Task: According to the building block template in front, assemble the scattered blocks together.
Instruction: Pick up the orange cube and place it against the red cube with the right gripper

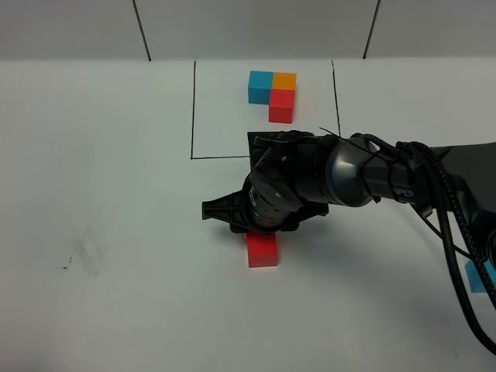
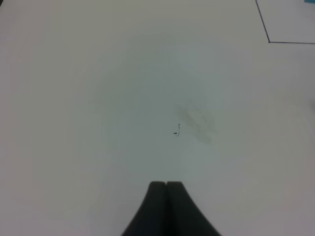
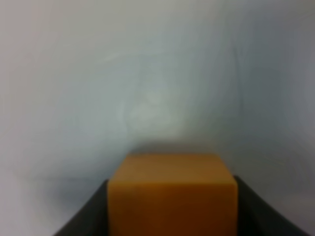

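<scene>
My right end effector (image 3: 172,216) grips the orange block (image 3: 172,189) just beside the red block (image 1: 262,252) on the counter (image 1: 116,194) — whether they touch I cannot tell. The blue block (image 1: 477,277) lies well apart to the right, so I judge it is yet to be joined; my left end effector (image 2: 166,206) is closed, empty, and the building block template (image 1: 272,93) sits beyond.
</scene>
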Controlling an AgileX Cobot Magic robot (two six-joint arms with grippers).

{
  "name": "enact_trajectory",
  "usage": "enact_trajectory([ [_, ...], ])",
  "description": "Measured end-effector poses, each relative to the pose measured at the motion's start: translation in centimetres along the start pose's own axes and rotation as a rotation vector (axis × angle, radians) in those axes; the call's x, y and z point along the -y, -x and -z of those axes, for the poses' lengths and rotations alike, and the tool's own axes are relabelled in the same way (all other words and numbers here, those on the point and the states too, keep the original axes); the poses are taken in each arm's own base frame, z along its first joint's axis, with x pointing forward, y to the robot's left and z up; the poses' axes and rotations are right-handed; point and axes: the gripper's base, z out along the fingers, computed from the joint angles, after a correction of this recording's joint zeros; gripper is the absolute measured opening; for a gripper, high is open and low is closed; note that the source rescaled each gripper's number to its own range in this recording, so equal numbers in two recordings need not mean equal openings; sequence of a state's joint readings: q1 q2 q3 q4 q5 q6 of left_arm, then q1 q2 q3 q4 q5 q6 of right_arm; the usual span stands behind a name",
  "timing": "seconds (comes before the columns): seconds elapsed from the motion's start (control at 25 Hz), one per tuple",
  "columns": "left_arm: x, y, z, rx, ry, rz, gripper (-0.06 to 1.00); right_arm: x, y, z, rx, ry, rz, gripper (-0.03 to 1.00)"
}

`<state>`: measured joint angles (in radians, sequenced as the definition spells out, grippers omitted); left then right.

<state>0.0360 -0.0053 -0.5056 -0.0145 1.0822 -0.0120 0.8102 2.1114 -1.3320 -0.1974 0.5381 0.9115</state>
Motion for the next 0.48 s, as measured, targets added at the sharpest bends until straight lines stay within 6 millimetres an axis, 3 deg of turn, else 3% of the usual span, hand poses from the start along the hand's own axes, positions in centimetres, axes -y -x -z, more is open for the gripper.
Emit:
enact_trajectory([
  [0.48,0.0,0.0,0.0,0.0,0.0,0.0,0.0,0.02,-0.02,0.0,-0.002,-0.003,0.0,0.47],
])
